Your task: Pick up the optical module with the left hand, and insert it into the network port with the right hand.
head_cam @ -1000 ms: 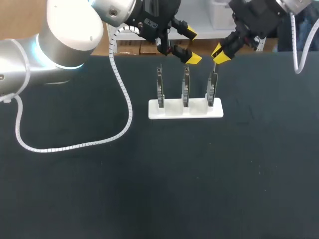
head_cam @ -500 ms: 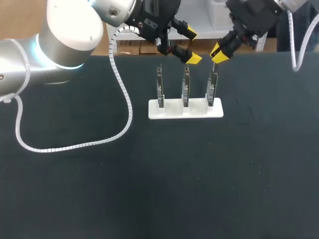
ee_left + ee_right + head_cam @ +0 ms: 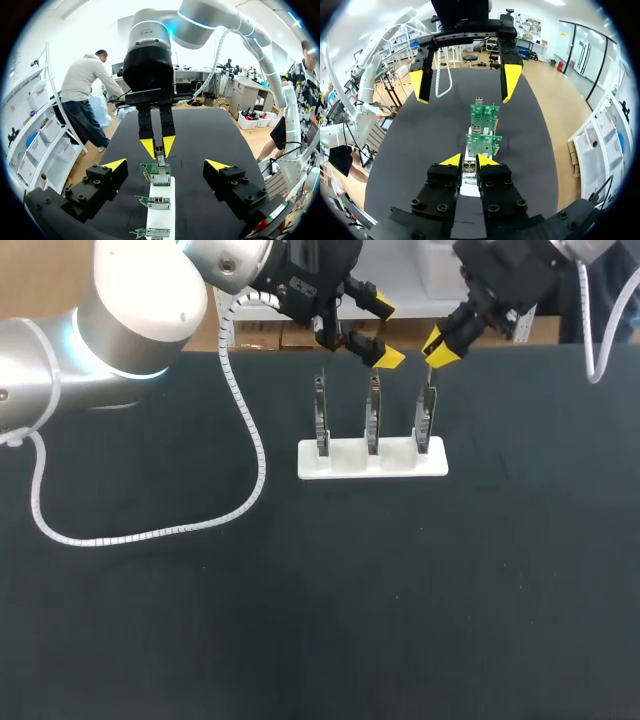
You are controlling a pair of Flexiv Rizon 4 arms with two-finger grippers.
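The optical module (image 3: 160,161) is a small silver bit. It sits between the two yellow tips of my right gripper (image 3: 158,152). The tips are almost together, one on each side of it, so this hand has hold of it.

Right under the right hand, the module meets the top edge of a green board (image 3: 156,176). The fingers hide that spot, so I cannot tell how deep the module sits in the board.

That board stands up straight in the end slot of a white holder (image 3: 345,462). A middle board (image 3: 156,202) and a last board (image 3: 150,232) stand in the same holder. They make one row leading away from the right hand.

My left gripper (image 3: 385,332) hangs up in the air just beside the right hand, above the row. Its fingers are spread very wide and there is nothing between them. It touches no board. Looking out from the left hand, the row of boards runs straight ahead under the gap between its fingers. The right hand is at the far end of the row.

The holder rests on the dark table (image 3: 300,620). A white curly cable (image 3: 250,455) hangs from my left arm and loops in the air over the table, with its end running up to the left wrist.
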